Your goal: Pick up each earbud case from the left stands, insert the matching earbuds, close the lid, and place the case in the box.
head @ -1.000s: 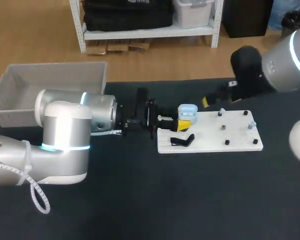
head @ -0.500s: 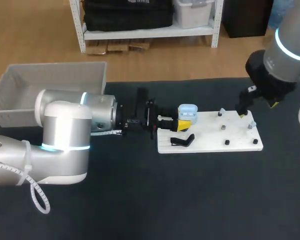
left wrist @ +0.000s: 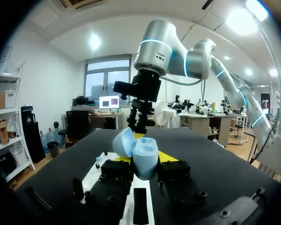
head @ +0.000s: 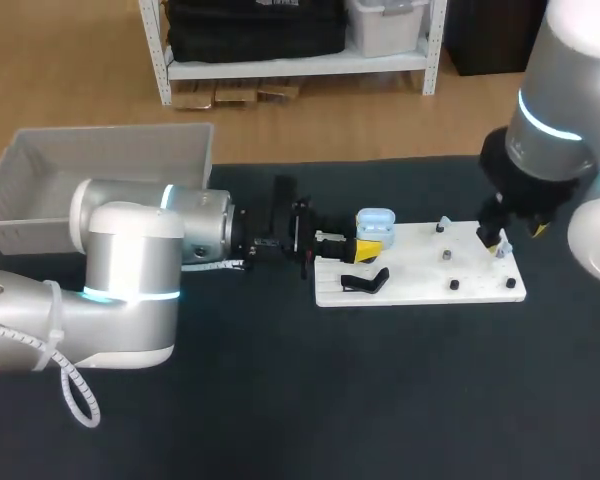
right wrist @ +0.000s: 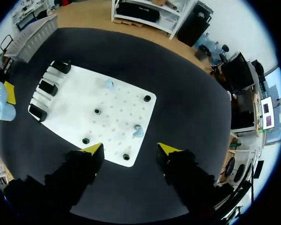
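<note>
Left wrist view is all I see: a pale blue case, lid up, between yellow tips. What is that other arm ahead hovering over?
Observer: The right gripper hangs open over a white board, a pale blue earbud just ahead of it.
Operator: Only one earbud?
Observer: No, a second earbud stands farther along the board, apart from the first.
Operator: Where does the earbud case end up?
Observer: A grey box waits left of the board, on the far side.

Blue earbud case is held open at the board's left end

The pale blue earbud case (head: 375,222), lid tipped back, is held by the left gripper over the white board (head: 410,275), near a black bracket (head: 365,282). Two pale earbuds (right wrist: 138,131) rest well apart on the board. The grey box (head: 100,160) lies far left.
</note>
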Controlling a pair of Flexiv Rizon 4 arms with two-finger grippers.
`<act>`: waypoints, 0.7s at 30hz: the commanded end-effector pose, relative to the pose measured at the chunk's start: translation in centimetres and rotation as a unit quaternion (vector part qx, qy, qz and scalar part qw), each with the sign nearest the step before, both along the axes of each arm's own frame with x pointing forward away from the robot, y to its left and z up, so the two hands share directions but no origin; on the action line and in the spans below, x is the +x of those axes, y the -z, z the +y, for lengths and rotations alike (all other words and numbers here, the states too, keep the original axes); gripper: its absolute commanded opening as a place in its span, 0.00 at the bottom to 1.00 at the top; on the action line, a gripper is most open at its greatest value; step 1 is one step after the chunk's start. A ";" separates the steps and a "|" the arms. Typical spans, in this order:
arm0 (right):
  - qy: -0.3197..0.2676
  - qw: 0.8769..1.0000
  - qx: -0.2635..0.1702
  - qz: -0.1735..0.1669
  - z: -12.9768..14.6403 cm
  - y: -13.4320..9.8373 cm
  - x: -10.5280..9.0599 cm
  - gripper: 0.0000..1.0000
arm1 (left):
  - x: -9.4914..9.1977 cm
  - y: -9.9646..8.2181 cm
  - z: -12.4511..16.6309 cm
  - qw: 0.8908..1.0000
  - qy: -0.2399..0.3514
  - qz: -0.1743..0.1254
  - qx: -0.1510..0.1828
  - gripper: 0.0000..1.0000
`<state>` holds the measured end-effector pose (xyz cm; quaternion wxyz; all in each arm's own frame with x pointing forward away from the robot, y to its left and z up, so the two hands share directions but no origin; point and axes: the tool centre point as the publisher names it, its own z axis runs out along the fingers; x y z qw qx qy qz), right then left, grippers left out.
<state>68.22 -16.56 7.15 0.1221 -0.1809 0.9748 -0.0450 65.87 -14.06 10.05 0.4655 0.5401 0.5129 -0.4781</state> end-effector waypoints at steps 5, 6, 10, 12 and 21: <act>-0.008 1.000 -0.014 0.010 -0.7 1.9 0.9 0.48 | 0.1 0.1 0.0 1.000 0.001 0.000 0.000 0.00; -0.009 1.000 -0.015 0.012 -0.8 2.1 0.9 0.47 | 0.1 0.1 0.0 1.000 0.001 0.000 0.000 0.00; -0.012 0.999 -0.017 0.025 -1.0 2.6 1.2 0.52 | 0.1 0.1 0.0 1.000 0.001 0.000 0.000 0.00; -0.013 0.999 -0.016 0.030 -1.0 2.8 1.3 0.52 | 0.1 0.1 0.0 1.000 0.001 0.000 0.000 0.00; -0.016 0.999 -0.020 0.038 -0.9 3.3 1.7 0.48 | 0.1 0.1 0.0 1.000 0.001 0.000 0.000 0.00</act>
